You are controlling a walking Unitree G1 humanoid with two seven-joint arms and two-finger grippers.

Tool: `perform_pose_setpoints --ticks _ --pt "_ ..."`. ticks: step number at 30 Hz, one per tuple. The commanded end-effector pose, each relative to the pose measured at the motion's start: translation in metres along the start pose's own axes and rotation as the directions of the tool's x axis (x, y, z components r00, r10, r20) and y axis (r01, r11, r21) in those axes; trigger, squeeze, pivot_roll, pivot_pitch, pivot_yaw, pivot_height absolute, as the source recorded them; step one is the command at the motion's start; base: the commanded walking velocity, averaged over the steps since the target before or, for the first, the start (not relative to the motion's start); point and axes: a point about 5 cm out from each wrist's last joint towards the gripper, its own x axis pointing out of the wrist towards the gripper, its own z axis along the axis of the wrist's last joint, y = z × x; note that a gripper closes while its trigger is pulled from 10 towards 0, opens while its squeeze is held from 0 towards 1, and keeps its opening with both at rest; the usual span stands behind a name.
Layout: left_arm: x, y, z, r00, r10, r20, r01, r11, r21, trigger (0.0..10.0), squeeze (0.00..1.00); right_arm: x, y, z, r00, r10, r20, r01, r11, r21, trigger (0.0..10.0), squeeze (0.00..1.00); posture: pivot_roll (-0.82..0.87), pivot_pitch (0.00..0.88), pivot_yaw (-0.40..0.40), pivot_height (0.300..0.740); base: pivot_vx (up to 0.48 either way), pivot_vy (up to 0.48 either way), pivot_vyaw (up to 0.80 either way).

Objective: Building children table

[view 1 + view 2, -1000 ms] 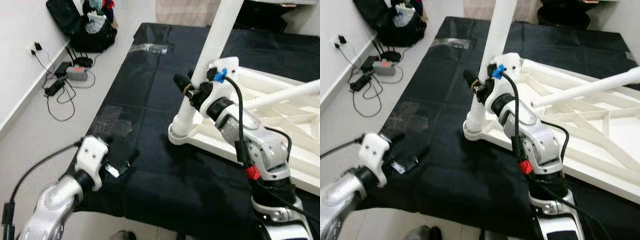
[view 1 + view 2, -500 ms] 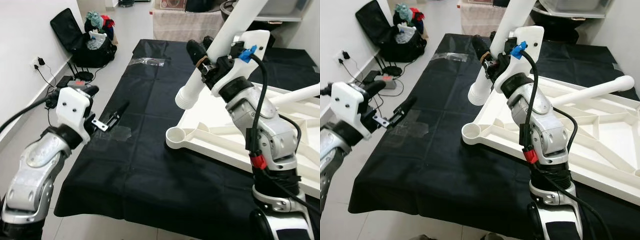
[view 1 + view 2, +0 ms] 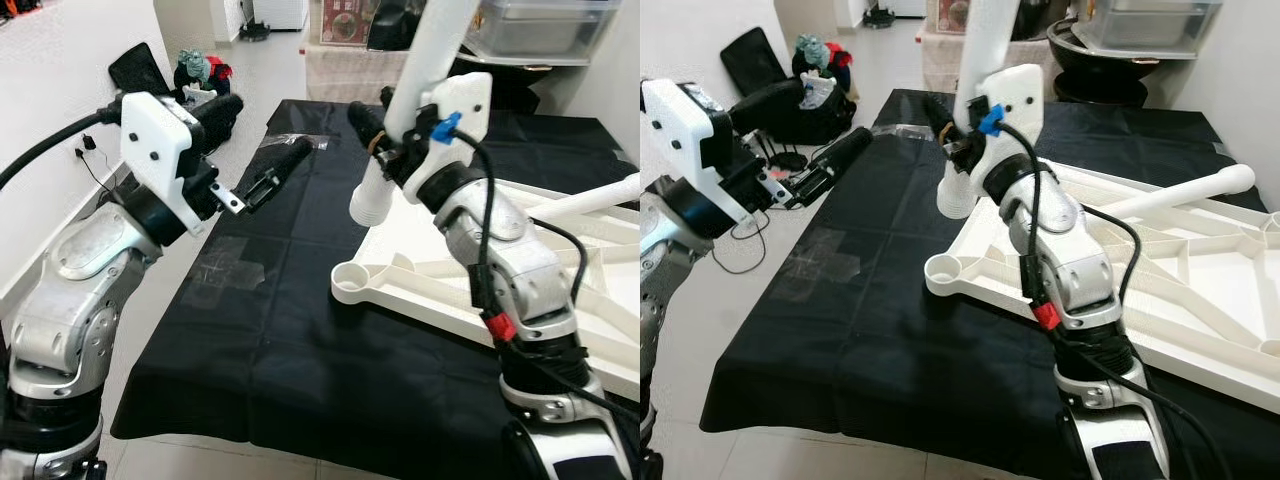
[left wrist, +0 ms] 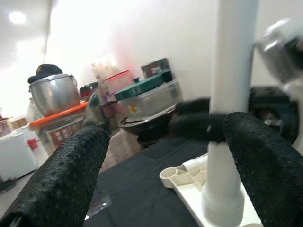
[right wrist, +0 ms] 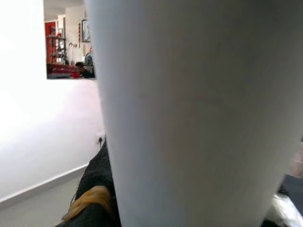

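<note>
The right gripper (image 3: 385,150) fingers pinch the long white plastic table leg (image 3: 415,100), nearly upright, its bottom end hanging above the round socket (image 3: 352,279) of the white tabletop frame (image 3: 1160,290). The left gripper (image 3: 262,172) fingers are spread, empty.

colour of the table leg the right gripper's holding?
White. The table leg in the right gripper shows best in the right eye view.

White leg (image 3: 977,70) in rt gripper (image 3: 950,130)

White plastic table leg (image 3: 415,95) upright, lifted above upturned white tabletop (image 3: 1200,290), its corner socket (image 3: 352,277) open
</note>
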Motion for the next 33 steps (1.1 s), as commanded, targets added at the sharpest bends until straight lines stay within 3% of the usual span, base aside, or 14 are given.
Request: perform_pose_setpoints --ticks 1,7,16,18,19,24,33 --pt "0.001 0.0 -0.002 1.0 -0.01 -0.011 0.01 1.0 -0.012 10.0 0.0 0.0 0.002 0.0 1.0 0.008 0.01 -0.008 1.0 -0.007 10.0 0.0 -0.03 0.001 -0.018 0.74 0.0 0.0 0.0" --pt "0.027 -0.006 0.013 0.994 -0.083 0.071 0.086 0.996 -0.031 10.0 0.0 -0.001 0.012 -0.021 0.998 0.045 -0.047 -0.049 0.995 -0.088 10.0 0.0 -0.03 0.0 -0.022 0.74 0.0 0.0 0.0" --pt "0.05 -0.022 0.009 0.979 -0.202 0.037 0.202 0.979 0.015 10.0 0.0 0.002 0.023 -0.022 0.995 0.092 -0.035 -0.096 0.987 -0.131 10.0 0.0 -0.03 0.0 -0.014 0.74 0.0 0.0 0.0" --pt "0.05 -0.022 0.009 0.979 -0.202 0.037 0.202 0.979 0.015 10.0 0.0 0.002 0.023 -0.022 0.995 0.092 -0.035 -0.096 0.987 -0.131 10.0 0.0 -0.03 0.0 -0.014 0.74 0.0 0.0 0.0" --pt "0.06 -0.022 0.008 0.98 -0.197 0.035 0.196 0.98 0.031 10.0 0.0 0.003 0.028 -0.022 0.993 0.113 -0.03 -0.116 0.983 -0.145 10.0 0.0 -0.03 0.0 -0.012 0.74 0.0 0.0 0.0" --pt "0.078 -0.02 0.017 0.983 -0.164 0.081 0.161 0.986 0.04 10.0 0.0 0.004 0.034 -0.022 0.991 0.133 -0.024 -0.135 0.979 -0.152 10.0 0.0 -0.04 0.0 -0.007 0.74 0.0 0.0 0.0" --pt "0.089 -0.023 0.022 0.983 -0.155 0.102 0.152 0.988 0.036 9.7 0.0 0.005 0.037 -0.023 0.99 0.141 -0.019 -0.142 0.977 -0.158 10.0 0.0 -0.04 0.0 -0.006 0.74 0.0 0.0 0.0"
